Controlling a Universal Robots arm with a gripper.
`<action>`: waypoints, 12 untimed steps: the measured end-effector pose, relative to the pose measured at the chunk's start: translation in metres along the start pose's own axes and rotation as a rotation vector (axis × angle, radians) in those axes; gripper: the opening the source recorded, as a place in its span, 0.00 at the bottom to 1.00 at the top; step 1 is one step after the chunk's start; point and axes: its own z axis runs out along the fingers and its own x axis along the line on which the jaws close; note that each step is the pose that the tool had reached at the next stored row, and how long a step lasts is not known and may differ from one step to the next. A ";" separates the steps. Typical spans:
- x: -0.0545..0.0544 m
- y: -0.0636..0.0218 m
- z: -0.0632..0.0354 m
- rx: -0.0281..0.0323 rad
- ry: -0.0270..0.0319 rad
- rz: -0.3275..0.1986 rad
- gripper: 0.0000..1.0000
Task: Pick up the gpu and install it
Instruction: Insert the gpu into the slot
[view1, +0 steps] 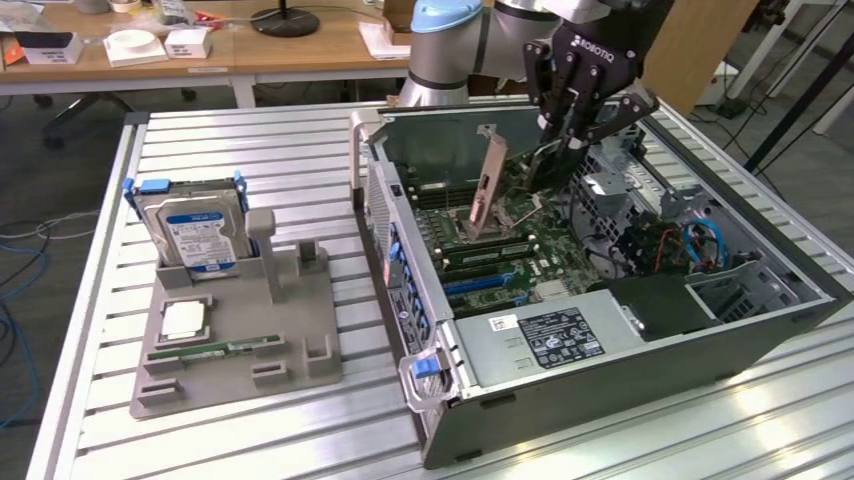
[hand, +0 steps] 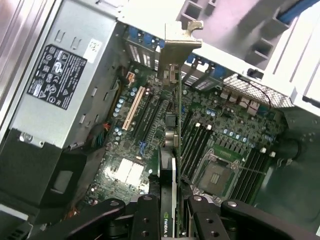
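My gripper (view1: 550, 165) is shut on the gpu (view1: 491, 172), a thin dark card with a metal bracket at one end. It holds the card on edge, tilted, inside the open computer case (view1: 400, 250) and just above the green motherboard (view1: 501, 255). In the wrist view the gpu (hand: 179, 55) runs edge-on away from the gripper (hand: 172, 205), bracket end toward the case's rear wall. It hangs over the long expansion slots (hand: 150, 117) of the motherboard (hand: 225, 135). I cannot tell whether its lower edge touches a slot.
A grey parts tray (view1: 240, 340) at the exterior view's left carries a hard drive (view1: 198, 232), a processor chip (view1: 183, 318) and a green memory stick (view1: 220, 349). The power supply (view1: 547, 335) and drive cages with cables (view1: 681, 240) crowd the case around the card.
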 end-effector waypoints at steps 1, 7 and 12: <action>0.000 0.0000 0.0000 0.0000 0.0000 0.001 0.26; 0.000 0.0000 0.0000 0.0000 -0.0001 0.001 0.26; 0.000 0.0000 0.0000 0.0001 -0.0001 0.001 0.26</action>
